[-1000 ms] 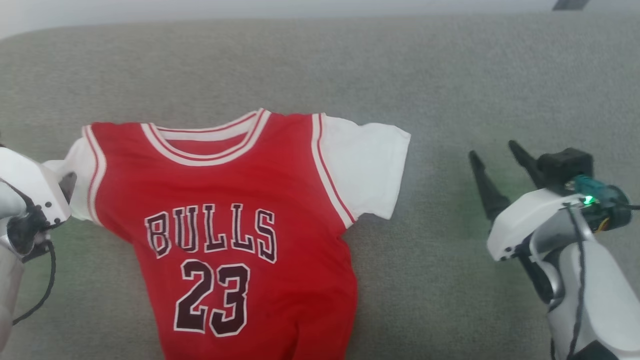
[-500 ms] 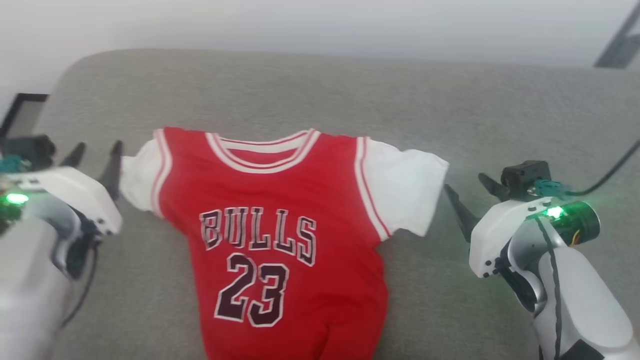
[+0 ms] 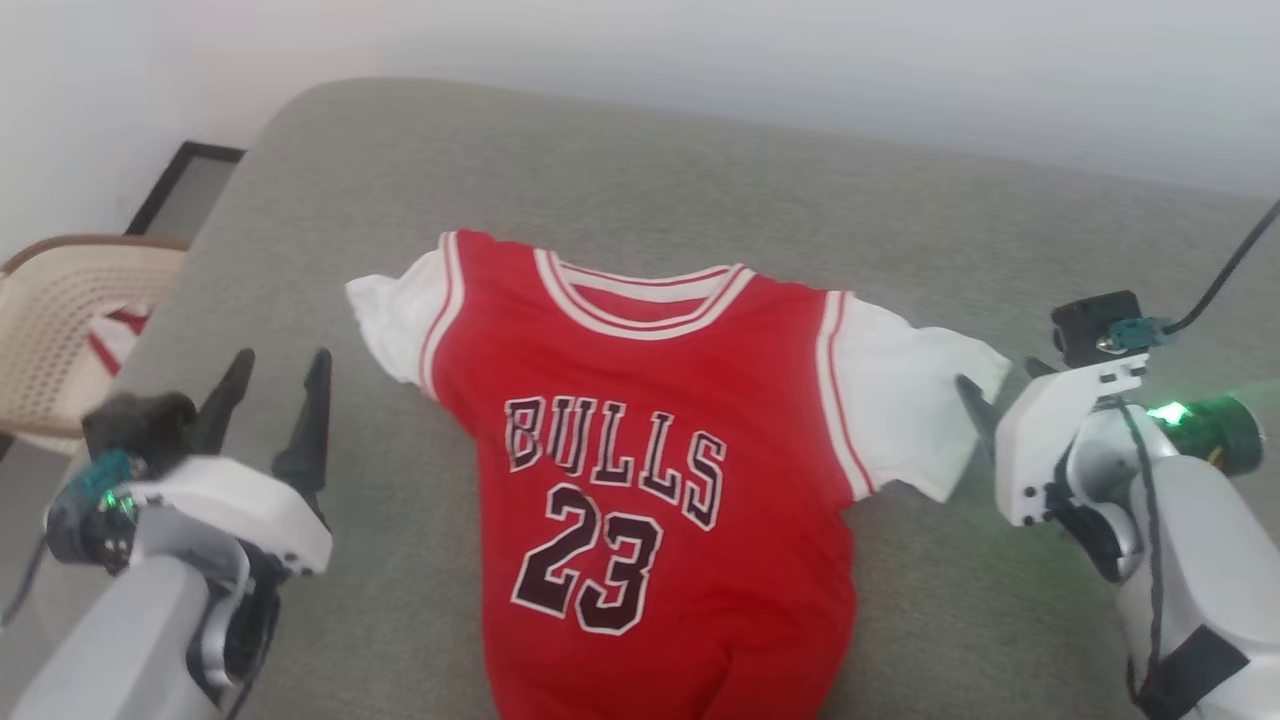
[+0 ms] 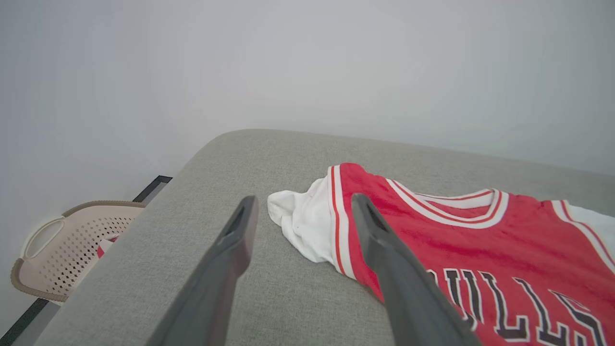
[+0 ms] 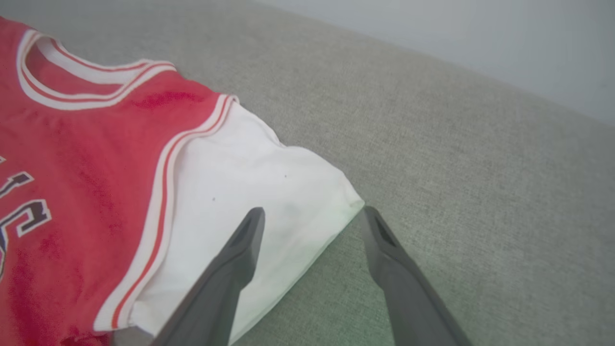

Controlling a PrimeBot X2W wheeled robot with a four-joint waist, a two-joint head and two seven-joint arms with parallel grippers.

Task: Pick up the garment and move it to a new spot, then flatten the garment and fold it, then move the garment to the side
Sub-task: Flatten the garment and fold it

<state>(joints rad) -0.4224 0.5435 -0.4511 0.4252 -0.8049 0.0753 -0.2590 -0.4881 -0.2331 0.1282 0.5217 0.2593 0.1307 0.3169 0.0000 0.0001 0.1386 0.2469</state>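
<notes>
- Left gripper point(image 3: 282, 358), head view: fingers apart and empty, over the grey woven fabric cushion point(image 3: 700, 180), near the red jersey-style T-shirt with white short sleeves point(image 3: 650, 420), which lies front-up mid-cushion. Right gripper point(image 3: 1000, 375), also spread, is at the shirt's right-hand sleeve edge.
- Left wrist view: parted fingers point past the bunched white sleeve.
- Right wrist view: parted fingers straddle the sleeve's corner; whether they touch it is unclear.

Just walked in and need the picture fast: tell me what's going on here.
A two-armed robot is working on a red garment that lies spread, front up, on a grey cushion. Neither tool holds it. The right tool is open at the nearer white sleeve's edge; the left tool is open, short of the other, crumpled sleeve.
</notes>
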